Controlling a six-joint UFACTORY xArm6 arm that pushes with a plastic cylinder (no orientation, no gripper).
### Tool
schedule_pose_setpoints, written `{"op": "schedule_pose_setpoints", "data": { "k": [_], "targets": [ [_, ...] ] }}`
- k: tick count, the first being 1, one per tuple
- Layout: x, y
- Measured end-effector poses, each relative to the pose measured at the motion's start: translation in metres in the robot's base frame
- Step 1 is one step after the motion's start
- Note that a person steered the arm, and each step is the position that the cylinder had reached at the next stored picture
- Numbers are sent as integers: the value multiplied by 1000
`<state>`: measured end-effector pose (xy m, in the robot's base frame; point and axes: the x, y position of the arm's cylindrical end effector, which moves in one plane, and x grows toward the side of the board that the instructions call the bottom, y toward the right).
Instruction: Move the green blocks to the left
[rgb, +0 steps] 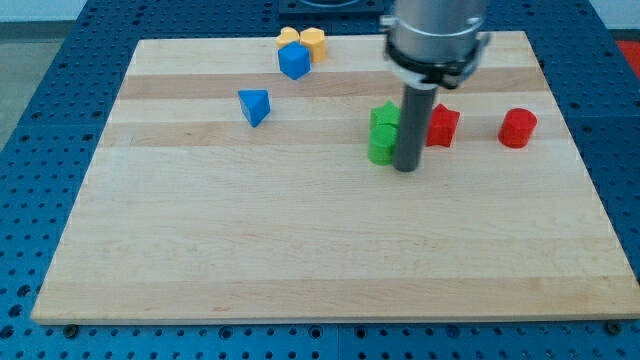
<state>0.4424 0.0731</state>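
Note:
Two green blocks sit together right of the board's middle: a green star-like block (384, 116) above and a green rounded block (381, 144) below it, touching. My tip (407, 167) is at the end of the dark rod, right against the right side of the lower green block. The rod hides part of the green blocks' right edges.
A red star-like block (442, 125) lies just right of the rod, a red cylinder (517, 128) further right. A blue triangular block (254, 105) is at the upper left. A blue cube (294, 61) and two yellow blocks (312, 42) cluster near the top edge of the wooden board (300, 250).

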Motion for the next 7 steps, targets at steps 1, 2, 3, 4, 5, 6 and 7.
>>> {"op": "schedule_pose_setpoints", "data": {
  "k": [1,2,3,4,5,6,7],
  "targets": [
    [16,5],
    [15,6],
    [-3,8],
    [-35,6],
    [-42,-29],
    [-42,-34],
    [-42,18]
  ]
}}
